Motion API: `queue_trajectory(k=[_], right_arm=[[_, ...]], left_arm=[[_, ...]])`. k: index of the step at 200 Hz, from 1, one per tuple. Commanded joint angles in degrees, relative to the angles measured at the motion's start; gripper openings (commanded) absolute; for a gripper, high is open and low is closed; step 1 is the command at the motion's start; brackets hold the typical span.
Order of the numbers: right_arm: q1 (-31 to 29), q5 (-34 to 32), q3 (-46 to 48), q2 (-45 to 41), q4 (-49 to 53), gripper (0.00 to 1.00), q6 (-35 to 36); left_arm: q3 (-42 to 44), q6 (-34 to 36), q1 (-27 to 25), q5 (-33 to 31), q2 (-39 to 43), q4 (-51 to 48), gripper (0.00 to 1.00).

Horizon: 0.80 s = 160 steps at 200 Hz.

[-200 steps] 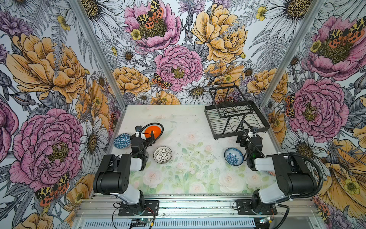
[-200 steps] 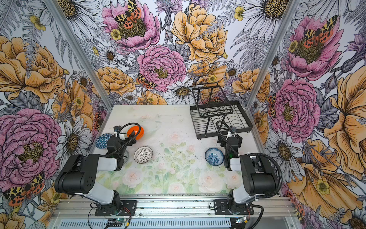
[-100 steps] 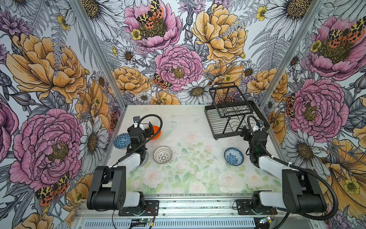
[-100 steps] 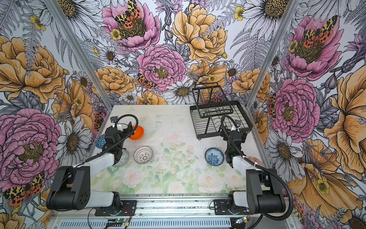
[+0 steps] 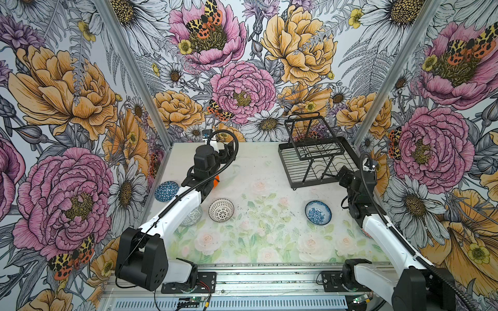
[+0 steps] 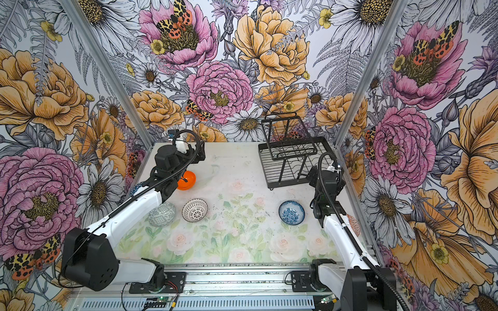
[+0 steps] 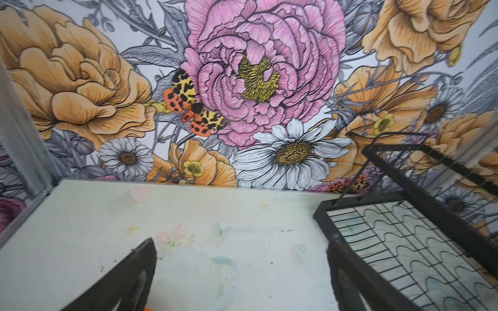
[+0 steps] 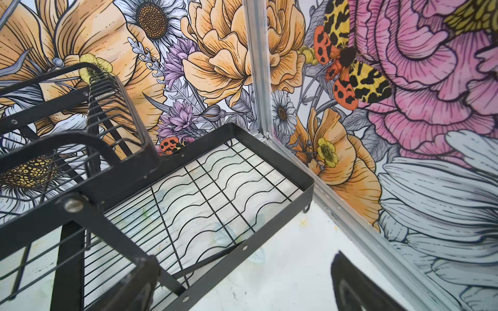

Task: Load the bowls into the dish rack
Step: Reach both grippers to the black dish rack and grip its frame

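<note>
While the left gripper point(image 7: 241, 242) hangs spread wide and empty, the orange bowl point(image 6: 186, 180) sits just on the near side of it, untouched.

Reaching forward with the left arm point(image 5: 184, 206), white forearm slanting up and away from the black shoulder block at the near edge, black wrist turned level at the far end and pointing toward the back wall. Holding the left gripper point(image 7: 239, 280) spread wide, its dark fingers point(image 7: 126, 282) well apart at either side of the wrist view. Trailing a black cable point(image 5: 237, 148) in a loop over that wrist. Reaching forward likewise with the right arm point(image 5: 382, 234), forearm rising more steeply, wrist stacked above it and angled inward. Holding the right gripper point(image 8: 246, 285) wide as well, both fingertips point(image 8: 358, 288) blurred and only partly in the wrist view.
</note>
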State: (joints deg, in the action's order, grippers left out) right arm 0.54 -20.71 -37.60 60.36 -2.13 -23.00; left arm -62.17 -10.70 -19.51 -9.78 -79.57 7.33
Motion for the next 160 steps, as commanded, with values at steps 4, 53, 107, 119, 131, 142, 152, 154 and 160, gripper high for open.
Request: queue_trajectory(k=[4,53,107,119,131,142,152,154,160], right_arm=[[2.7,6.69,-1.49,-1.29,9.99,0.99,-4.6],[3.65,23.97,-2.48,2.2,7.34,1.0,-10.74],[2.26,24.6,-1.29,7.01,-0.33,0.97,-4.02],[2.14,23.84,-0.75,8.11,-3.28,0.97,-3.91],[2.19,24.08,-0.87,9.78,-5.5,0.97,-3.54],[2.11,24.55,-1.77,11.69,-7.02,0.96,-2.89],[2.17,25.25,-2.63,13.73,-8.17,0.96,-2.38],[2.19,25.59,-2.99,14.34,-8.7,0.95,-2.13],[2.1,26.03,-3.48,15.44,-9.37,0.94,-1.69]], left_arm=[[-5.73,-5.43,-2.98,3.18,-5.15,-5.98,0.99],[-12.27,-15.27,-7.12,5.21,-11.3,-7.27,0.99],[-16.14,-26.72,-7.2,11.57,-15.21,-11.08,0.99],[-15.9,-27.88,-7.54,11.68,-15.43,-11.19,0.99],[-15.58,-29.3,-7.93,11.5,-15.44,-11.17,0.99],[-15.54,-30.32,-8.17,11.47,-15.44,-11.27,0.99],[-15.44,-30.77,-8.22,11.31,-15.4,-11.34,0.99],[-15.44,-30.83,-8.3,11.28,-15.36,-11.37,0.99],[-15.48,-30.87,-8.34,11.34,-15.31,-11.29,0.99]])
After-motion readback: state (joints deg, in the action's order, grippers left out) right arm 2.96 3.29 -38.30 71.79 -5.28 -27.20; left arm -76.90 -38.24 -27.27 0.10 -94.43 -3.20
